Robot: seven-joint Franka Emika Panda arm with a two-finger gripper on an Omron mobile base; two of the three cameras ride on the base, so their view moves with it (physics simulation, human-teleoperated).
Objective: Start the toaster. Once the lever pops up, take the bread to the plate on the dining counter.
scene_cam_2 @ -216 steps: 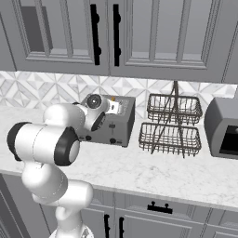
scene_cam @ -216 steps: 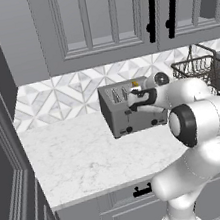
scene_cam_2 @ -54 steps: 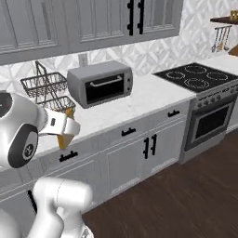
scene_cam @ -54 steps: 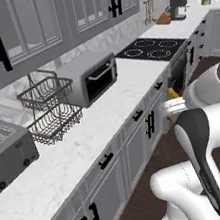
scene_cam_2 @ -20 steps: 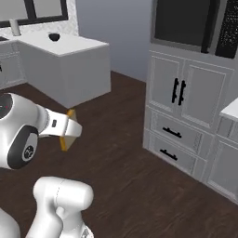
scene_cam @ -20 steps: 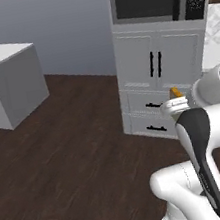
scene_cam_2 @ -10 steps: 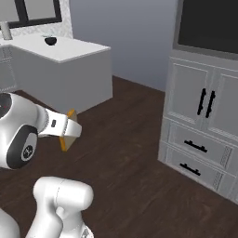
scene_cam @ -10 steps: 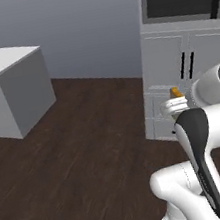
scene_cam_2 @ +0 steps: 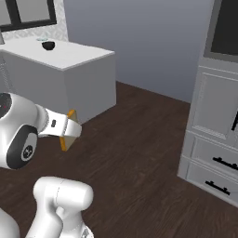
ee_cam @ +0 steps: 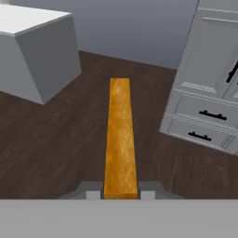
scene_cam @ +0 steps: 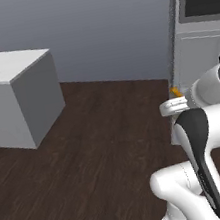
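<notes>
My gripper (ee_cam: 120, 193) is shut on the bread (ee_cam: 120, 139), an orange-tan slab that sticks out straight ahead between the finger tips. From the right base view the bread (scene_cam_2: 67, 133) juts from the gripper (scene_cam_2: 69, 130) in mid-air above the floor. In the left base view just its orange tip (scene_cam: 176, 92) peeks past the wrist. The dining counter (scene_cam_2: 79, 56) is a white block at the left, some way ahead; its top (scene_cam: 8, 68) and corner (ee_cam: 28, 23) also show. The toaster is out of view. I cannot make out the plate.
A dark bowl (scene_cam_2: 47, 45) sits on the far end of the dining counter. A tall grey cabinet with drawers and a built-in oven (scene_cam_2: 214, 139) stands close on the right (scene_cam: 198, 51) (ee_cam: 209, 97). Dark wood floor (scene_cam: 88, 151) lies between me and the counter.
The whole picture has shifted as the base moved: the white counter has come nearer and the cabinet has slid towards the right edge. The bread stays in the shut gripper.
</notes>
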